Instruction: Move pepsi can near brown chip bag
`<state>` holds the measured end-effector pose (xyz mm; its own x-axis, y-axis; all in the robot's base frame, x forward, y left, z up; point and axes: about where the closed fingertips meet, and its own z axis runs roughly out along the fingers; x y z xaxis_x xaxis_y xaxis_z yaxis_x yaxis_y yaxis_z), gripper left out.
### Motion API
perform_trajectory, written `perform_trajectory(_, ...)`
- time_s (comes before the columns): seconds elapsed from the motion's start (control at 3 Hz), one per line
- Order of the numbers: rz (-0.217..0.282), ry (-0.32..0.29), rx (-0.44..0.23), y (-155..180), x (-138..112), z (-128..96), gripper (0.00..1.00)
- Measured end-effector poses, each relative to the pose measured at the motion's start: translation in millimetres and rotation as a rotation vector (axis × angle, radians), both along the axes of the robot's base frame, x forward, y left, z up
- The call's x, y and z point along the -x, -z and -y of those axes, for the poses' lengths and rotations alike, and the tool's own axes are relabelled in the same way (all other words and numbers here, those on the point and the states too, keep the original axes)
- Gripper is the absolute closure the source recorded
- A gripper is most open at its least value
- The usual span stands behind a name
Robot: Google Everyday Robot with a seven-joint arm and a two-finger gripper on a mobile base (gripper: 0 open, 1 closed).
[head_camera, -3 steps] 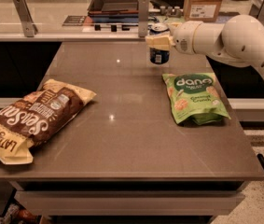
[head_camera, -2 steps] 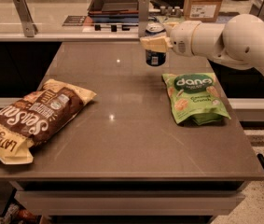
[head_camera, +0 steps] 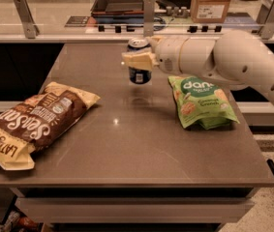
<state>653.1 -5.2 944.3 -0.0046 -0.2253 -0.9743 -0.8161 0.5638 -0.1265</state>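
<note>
Closest to us is the front edge of a flat brown surface (head_camera: 127,149). On its front left corner lies the brown chip bag (head_camera: 35,124), big and crinkly, with pale yellow ends and large white letters. One end of it sticks out a little past the left edge. Farther back on the right side lies a smaller green bag (head_camera: 202,103) (the word on it starts with "dan"). It lies flat, well apart from the brown chip bag. Farther back again, near the middle of the surface, the pepsi can (head_camera: 139,74) stands upright in the air, a little above the surface, with a dim shadow right under it. The gripper (head_camera: 137,61) is closed around the can's middle, with its pale fingers pressed on the sides. The can is just beside the green bag's top corner and well apart from the brown chip bag. A thick white arm (head_camera: 223,57) reaches in from the right to the gripper. Behind the surface are metal posts (head_camera: 25,16), a dark tray (head_camera: 122,1) and a cardboard box (head_camera: 213,1).
</note>
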Motion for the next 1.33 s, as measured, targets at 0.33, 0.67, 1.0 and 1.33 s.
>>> perform_trajectory(0.33, -0.028, -0.021, -0.014, 5.7, 33.8, -34.5, 1.0)
perform_trajectory(0.67, -0.055, -0.037, -0.016, 12.5, 63.3, -61.4, 1.0)
perform_trajectory(1.0, -0.071, -0.057, -0.012, 19.9, 87.4, -81.8, 1.0)
perform_trajectory(1.33, -0.084, -0.077, 0.004, 30.0, 101.1, -95.6, 1.0)
